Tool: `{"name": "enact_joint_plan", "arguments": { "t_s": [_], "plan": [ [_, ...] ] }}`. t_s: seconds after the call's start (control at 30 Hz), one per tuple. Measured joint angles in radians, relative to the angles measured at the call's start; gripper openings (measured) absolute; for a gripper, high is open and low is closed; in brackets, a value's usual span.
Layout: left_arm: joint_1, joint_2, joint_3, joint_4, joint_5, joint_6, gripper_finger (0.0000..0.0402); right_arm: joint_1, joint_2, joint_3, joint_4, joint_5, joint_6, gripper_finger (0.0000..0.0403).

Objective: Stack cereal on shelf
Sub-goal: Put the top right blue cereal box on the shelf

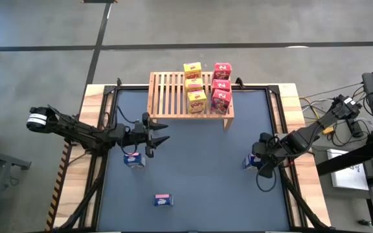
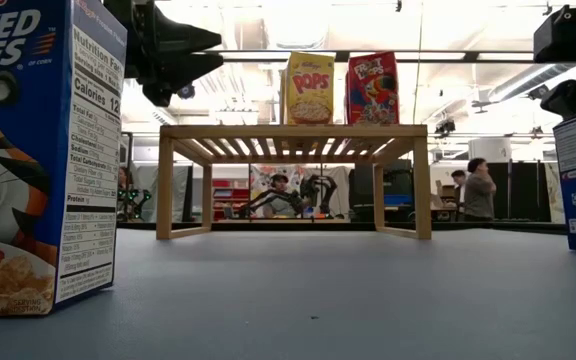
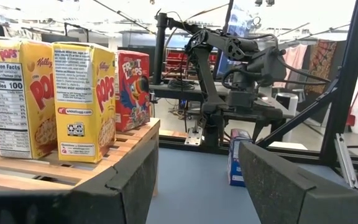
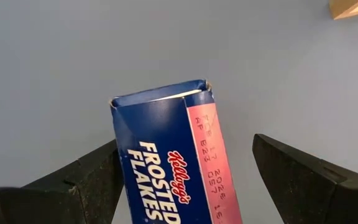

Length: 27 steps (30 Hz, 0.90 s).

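Overhead view looks straight down, low view level across the table; both share the shelf (image 1: pixel 190 94).

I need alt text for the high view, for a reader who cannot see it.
A light wooden slatted rack holds three yellow cereal boxes and three red cereal boxes. Three blue cereal boxes stand on the dark table: near the open left hand, near the open right hand, and alone in front.

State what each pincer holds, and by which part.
Nothing held. The right pincer stands open around a blue box's top; the left pincer is open and empty.
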Motion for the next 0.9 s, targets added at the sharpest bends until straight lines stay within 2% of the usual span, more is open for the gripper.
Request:
{"name": "enact_joint_plan", "arguments": {
  "t_s": [0.9],
  "plan": [
    [0.0,0.0,0.0,0.0,0.0,-0.034,0.0208,0.0,0.0,0.0,0.004,0.023,0.0,0.0319]
  ]
}}
